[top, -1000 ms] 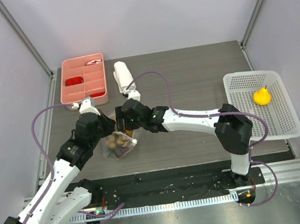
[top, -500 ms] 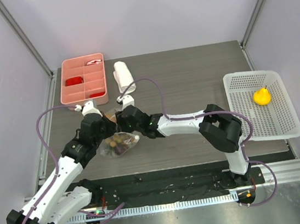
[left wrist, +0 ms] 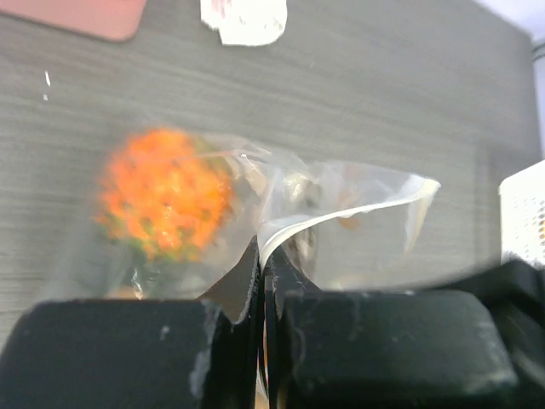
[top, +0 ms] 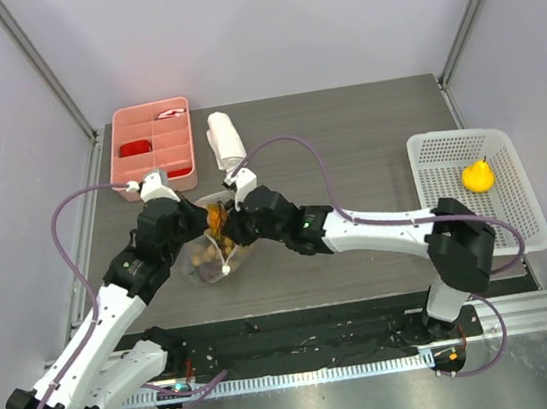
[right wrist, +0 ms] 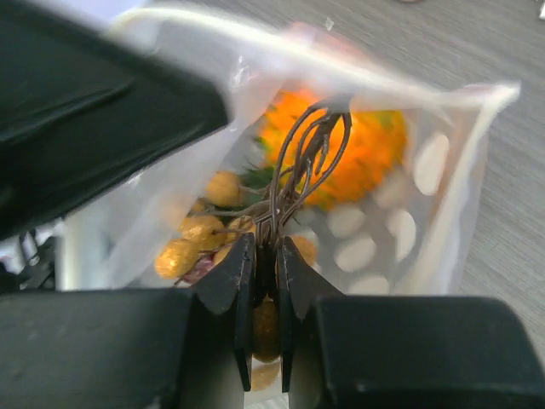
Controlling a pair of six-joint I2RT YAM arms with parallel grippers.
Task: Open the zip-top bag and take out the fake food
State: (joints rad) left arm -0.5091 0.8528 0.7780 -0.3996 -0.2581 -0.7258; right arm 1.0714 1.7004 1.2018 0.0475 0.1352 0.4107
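The clear zip-top bag [top: 233,262] hangs open left of centre. My left gripper [left wrist: 264,249] is shut on its white zip edge [left wrist: 341,213]; from above the left gripper [top: 199,226] is at the bag's upper left. My right gripper [right wrist: 266,251] reaches into the bag mouth, shut on the wire stems of the brown ball cluster [right wrist: 200,230]. The orange spiky fruit [right wrist: 362,153] sits in the bag behind the stems, also showing through the plastic as the orange fruit [left wrist: 166,194]. The right gripper [top: 227,233] meets the bag from the right. A yellow pear [top: 478,176] lies in the white basket [top: 513,223].
A pink compartment tray [top: 152,145] stands at the back left, with a rolled white towel [top: 225,138] beside it. The basket sits at the table's right edge. Purple cables loop over both arms.
My right gripper has closed on the cluster's stems inside the bag. The bag has shifted up a little between the two grippers, and the right elbow has swung outward to the right.
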